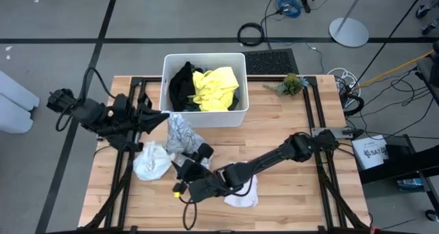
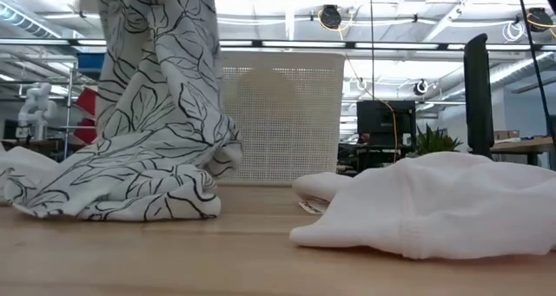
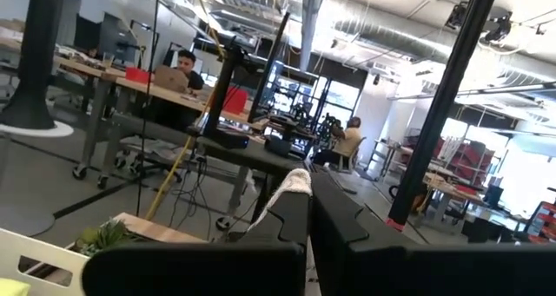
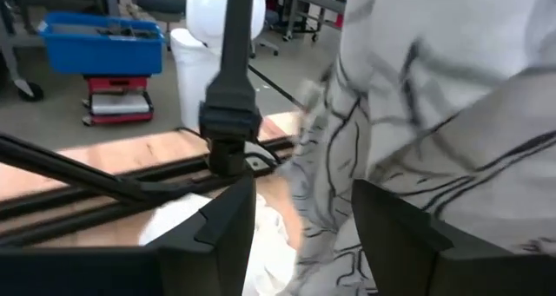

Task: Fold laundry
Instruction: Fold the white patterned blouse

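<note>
A grey-white cloth with a dark leaf pattern [image 1: 180,134] hangs from my left gripper [image 1: 164,119], which is shut on its top, in front of the white tub [image 1: 204,117]. Its lower part [image 2: 113,187] lies bunched on the table. My right gripper [image 1: 194,158] is open, well above the table at the cloth's near side. In the right wrist view [image 4: 300,235] the cloth [image 4: 417,114] fills the space ahead of its fingers; whether they touch it I cannot tell. Two white cloths lie on the table, one at the left [image 1: 152,162] and one under my right arm [image 1: 243,193]. Yellow [image 1: 216,86] and black [image 1: 182,83] garments lie in the tub. My left gripper pinches a bunched top part of the patterned cloth [image 3: 294,185] between its two shut fingers, coming about level from the table's left. The cloth hangs below the fingers [image 2: 156,62], and its lower end rests in folds on the table.
The tub stands at the table's far middle [image 2: 278,114]. A small green plant [image 1: 291,84] sits at the far right corner. Black frame rails [image 1: 319,117] run along both sides of the table. Bare wood [image 1: 288,193] shows at the near right.
</note>
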{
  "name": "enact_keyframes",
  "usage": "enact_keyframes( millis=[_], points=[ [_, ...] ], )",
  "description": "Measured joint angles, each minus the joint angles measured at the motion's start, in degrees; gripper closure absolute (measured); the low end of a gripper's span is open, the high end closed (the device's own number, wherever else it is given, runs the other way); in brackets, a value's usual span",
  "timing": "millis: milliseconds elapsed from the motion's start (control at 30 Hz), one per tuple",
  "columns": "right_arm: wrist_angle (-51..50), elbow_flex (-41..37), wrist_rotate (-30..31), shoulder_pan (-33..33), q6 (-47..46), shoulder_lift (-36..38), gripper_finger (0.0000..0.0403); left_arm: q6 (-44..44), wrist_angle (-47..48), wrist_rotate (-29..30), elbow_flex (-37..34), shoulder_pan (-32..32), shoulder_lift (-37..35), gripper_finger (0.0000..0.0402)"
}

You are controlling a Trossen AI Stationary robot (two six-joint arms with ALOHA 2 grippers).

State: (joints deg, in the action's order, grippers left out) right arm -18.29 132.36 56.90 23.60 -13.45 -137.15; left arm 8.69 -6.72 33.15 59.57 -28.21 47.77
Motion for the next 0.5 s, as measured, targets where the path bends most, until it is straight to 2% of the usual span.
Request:
enact_keyframes(
  millis=[267, 500],
  points=[
    [0.1, 0.0, 1.5, -0.4, 0.6, -0.5, 0.0225, 0.0, 1.7, 0.0, 0.0, 0.0, 0.0, 0.0395],
    [-0.4, 0.0, 1.2, 0.3, -2.8, -0.8, 0.0225, 0.0, 1.3, 0.1, 0.0, 0.0, 0.1, 0.0395]
  ],
)
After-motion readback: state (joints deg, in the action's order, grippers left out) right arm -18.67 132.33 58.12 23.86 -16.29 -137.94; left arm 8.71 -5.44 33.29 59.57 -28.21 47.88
